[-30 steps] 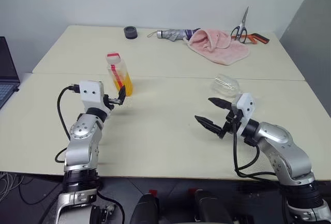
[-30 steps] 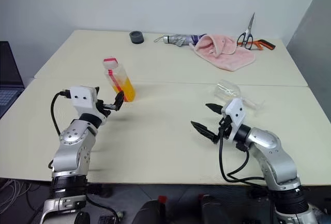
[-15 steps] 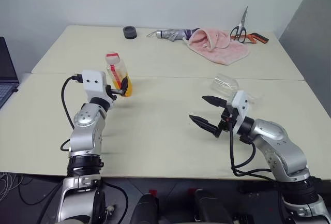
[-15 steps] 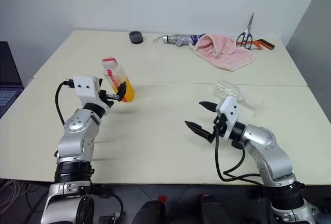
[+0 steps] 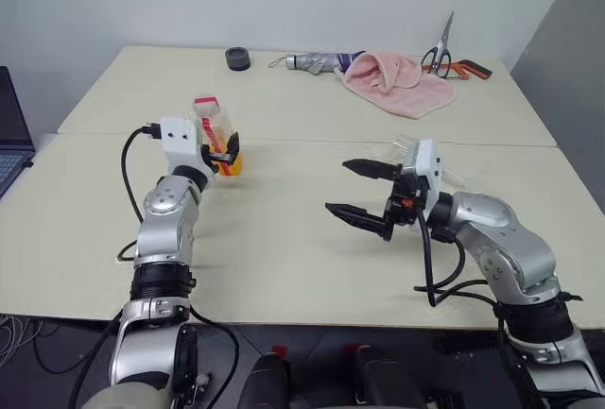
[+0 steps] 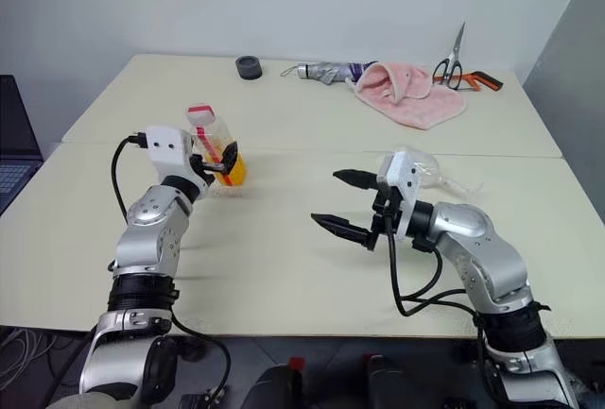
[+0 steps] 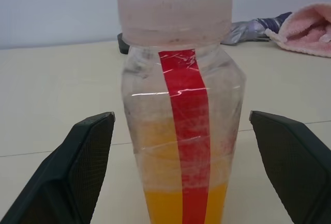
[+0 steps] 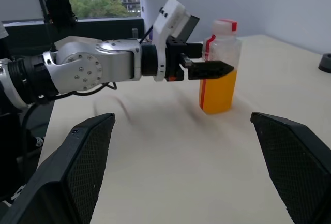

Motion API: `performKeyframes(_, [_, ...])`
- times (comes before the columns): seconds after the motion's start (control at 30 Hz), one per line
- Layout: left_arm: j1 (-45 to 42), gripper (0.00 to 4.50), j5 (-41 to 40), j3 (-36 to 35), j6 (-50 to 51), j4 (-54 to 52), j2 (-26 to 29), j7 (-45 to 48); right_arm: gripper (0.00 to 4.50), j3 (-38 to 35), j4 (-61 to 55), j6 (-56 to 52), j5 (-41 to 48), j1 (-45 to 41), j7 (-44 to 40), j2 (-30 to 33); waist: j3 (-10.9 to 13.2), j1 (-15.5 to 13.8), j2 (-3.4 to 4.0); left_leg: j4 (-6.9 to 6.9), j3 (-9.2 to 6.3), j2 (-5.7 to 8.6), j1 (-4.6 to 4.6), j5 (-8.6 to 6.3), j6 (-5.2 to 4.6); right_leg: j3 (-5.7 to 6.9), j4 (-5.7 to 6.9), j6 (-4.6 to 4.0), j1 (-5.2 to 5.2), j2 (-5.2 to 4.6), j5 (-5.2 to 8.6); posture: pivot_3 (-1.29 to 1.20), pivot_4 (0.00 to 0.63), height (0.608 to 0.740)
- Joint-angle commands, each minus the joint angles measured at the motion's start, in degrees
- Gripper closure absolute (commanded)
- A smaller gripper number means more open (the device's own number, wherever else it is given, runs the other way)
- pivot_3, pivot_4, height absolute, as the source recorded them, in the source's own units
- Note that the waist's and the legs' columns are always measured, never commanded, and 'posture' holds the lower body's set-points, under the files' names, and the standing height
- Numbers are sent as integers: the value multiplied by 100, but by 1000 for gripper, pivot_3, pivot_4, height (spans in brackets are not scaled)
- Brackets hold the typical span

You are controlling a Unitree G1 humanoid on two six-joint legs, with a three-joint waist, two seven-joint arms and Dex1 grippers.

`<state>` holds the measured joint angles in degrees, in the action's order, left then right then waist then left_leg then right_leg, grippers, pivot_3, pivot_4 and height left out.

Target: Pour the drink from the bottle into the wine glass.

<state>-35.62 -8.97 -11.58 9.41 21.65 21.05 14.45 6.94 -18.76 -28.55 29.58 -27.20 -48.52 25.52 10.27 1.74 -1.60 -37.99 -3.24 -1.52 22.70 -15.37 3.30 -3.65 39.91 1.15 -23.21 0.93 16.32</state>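
The bottle [image 5: 216, 130] stands upright on the left of the table [image 5: 284, 239], its red-and-white cap on. The orange drink [image 7: 160, 206] fills its lower part. My left gripper [image 5: 225, 152] is open, one finger [image 7: 77, 167] on each side of the bottle, neither touching it. The wine glass [image 6: 427, 161] lies on its side on the right, partly hidden behind my right wrist. My right gripper [image 5: 337, 187] is open and empty, raised above the table's middle and pointing towards the bottle.
At the back of the table lie a pink towel [image 5: 397, 80], scissors [image 5: 442, 52], a folded umbrella [image 5: 317, 61] and a black roll [image 5: 238, 58]. A laptop [image 5: 9, 135] sits at the left edge.
My left gripper has moved forward until its fingers flank the bottle. The right gripper has risen and swung left, away from the wine glass. Bottle and glass have stayed put.
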Motion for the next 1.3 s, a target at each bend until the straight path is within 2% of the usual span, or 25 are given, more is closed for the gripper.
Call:
performKeyframes(0.03, [-260,36,36,-8,-236,108,52,4,0,8,-36,37,13,-147,-30,-39,0,-1,0,0,-1,0,0,0,0,1,0,0,0,0,0,0,150,740])
performKeyframes(0.63, [-833,36,188,58,-514,815,15,-70,0,2,77,-42,9,-248,-2,-51,0,1,0,-1,-4,0,5,0,0,5,0,0,-2,-3,0,0,150,740])
performKeyframes(1.07, [-908,36,207,50,-494,880,6,-106,0,-9,163,-9,-17,-294,8,-85,0,1,0,0,-5,0,6,0,0,5,0,-1,-3,-3,0,0,150,740])
performKeyframes(1.17, [-925,575,183,30,-528,923,4,-100,0,-15,198,14,-25,-314,5,-104,0,1,0,0,-5,0,6,0,0,5,0,-1,-3,-3,0,0,150,740])
performKeyframes(1.3, [-935,1816,160,16,-561,960,1,-102,0,-26,223,23,-37,-334,-5,-118,0,0,0,-1,-5,0,6,0,0,5,0,-1,-4,-3,0,0,150,740])
